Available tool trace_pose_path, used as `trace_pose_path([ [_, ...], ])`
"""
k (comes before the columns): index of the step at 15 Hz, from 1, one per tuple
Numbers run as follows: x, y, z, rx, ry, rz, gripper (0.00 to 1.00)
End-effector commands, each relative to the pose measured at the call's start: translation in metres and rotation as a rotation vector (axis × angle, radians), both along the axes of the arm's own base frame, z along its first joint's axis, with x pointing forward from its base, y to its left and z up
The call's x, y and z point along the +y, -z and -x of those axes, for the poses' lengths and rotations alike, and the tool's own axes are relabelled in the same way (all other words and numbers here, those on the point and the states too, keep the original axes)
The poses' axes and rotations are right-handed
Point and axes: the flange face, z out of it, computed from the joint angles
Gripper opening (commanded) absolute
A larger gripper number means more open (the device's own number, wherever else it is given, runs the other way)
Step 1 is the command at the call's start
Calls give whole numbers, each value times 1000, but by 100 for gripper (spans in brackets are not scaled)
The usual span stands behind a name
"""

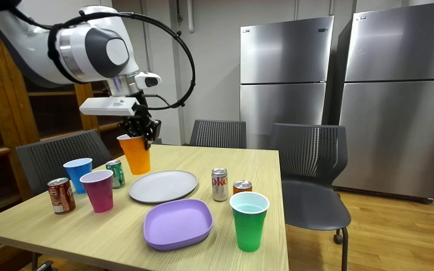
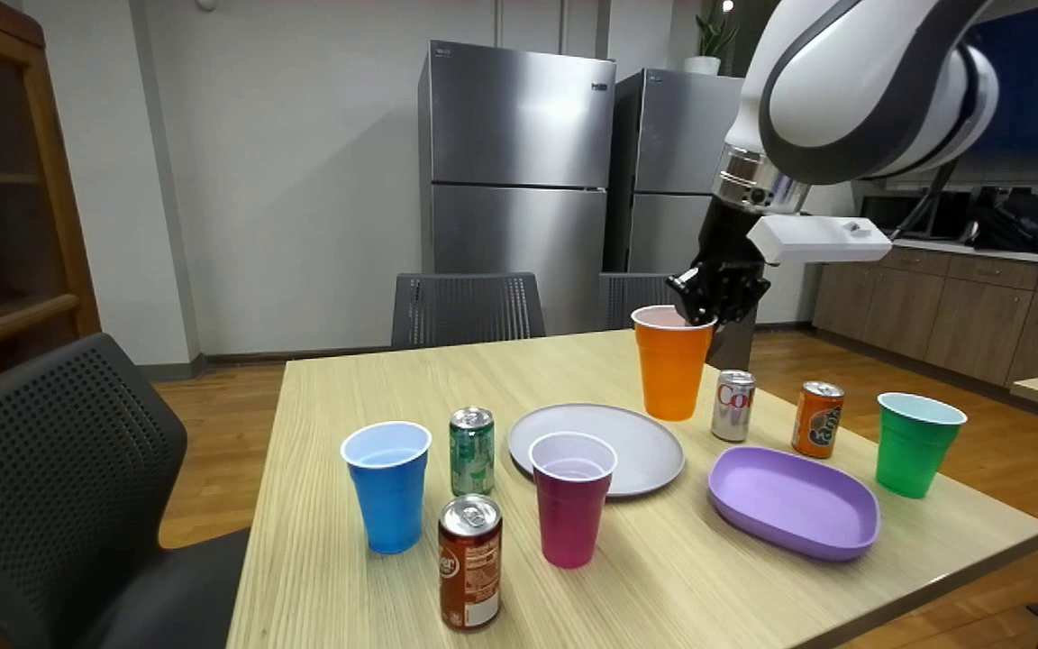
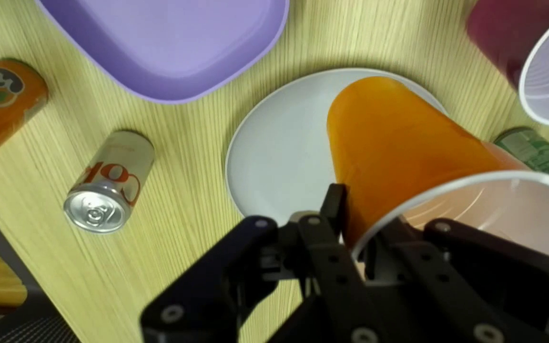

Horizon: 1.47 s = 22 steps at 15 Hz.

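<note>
My gripper [image 3: 358, 228] is shut on the wall of an orange cup [image 3: 393, 138] near its white rim. One of its fingers [image 3: 334, 205] presses the outside; the other reaches inside the mouth and is partly hidden by the rim. Both exterior views show the cup [image 1: 136, 156] hanging almost upright under the gripper [image 2: 697, 317], with a slight tilt. It appears raised off the table, and from the wrist it covers part of a round grey plate [image 3: 279, 157]. A silver Coke can [image 3: 112, 176] stands beside the plate.
A purple dish [image 1: 177, 224], green cup [image 1: 250, 226] and orange can [image 2: 818, 419] stand on one side of the plate. Opposite are a maroon cup [image 2: 573, 505], blue cup [image 2: 388, 491], green can [image 2: 472, 451] and brown can [image 2: 470, 568]. Chairs [image 1: 309, 150] surround the table.
</note>
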Motion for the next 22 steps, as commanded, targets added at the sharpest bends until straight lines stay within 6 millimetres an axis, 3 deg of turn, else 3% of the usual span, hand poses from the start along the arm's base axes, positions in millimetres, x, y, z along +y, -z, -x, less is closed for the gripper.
trace_pose_path([
  [1, -6, 5, -55, 0, 1, 8, 2],
  [6, -3, 14, -116, -17, 21, -6, 2],
  [13, 12, 53, -192, 8, 23, -1, 2],
  [18, 23, 82, -233, 62, 12, 14, 2],
  [22, 30, 102, -252, 96, -1, 33, 2],
])
